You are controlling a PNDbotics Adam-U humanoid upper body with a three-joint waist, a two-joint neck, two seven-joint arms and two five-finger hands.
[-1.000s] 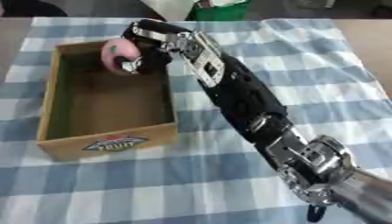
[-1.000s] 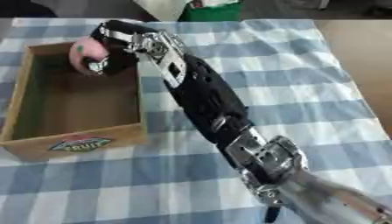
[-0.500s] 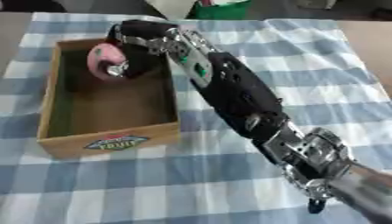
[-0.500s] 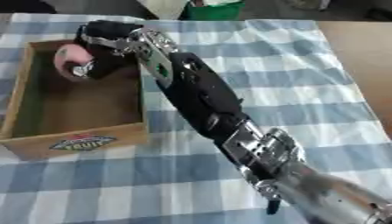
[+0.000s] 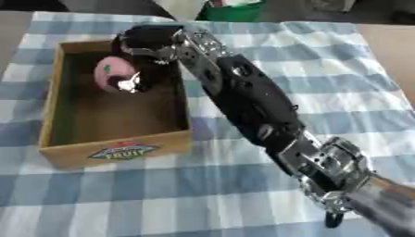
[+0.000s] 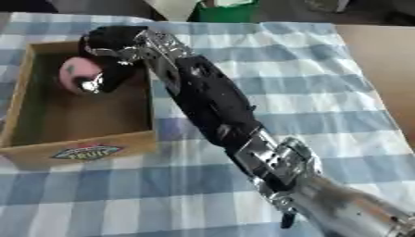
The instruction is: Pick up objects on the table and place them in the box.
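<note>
Left eye view showed the right arm (image 5: 267,115) rising from the lower right corner across the checked surface (image 5: 324,78) toward the wooden box (image 5: 113,148). Farther back, the right hand (image 5: 146,44) reached over the box's far end, fingers curled round a pink object (image 5: 112,73) held inside the box, just below the palm.

The box (image 5: 113,150) looks like plain, matt wood with a paper-like printed label on its near wall. Under it, the checked cloth (image 5: 340,69) covering the counter is soft, matt and slightly rumpled. The right hand (image 5: 142,44) is dull black plastic with bright, glossy metal at the joints, and so is its arm. The pink object (image 5: 112,74) it clasps looks smooth, with a faint sheen.
</note>
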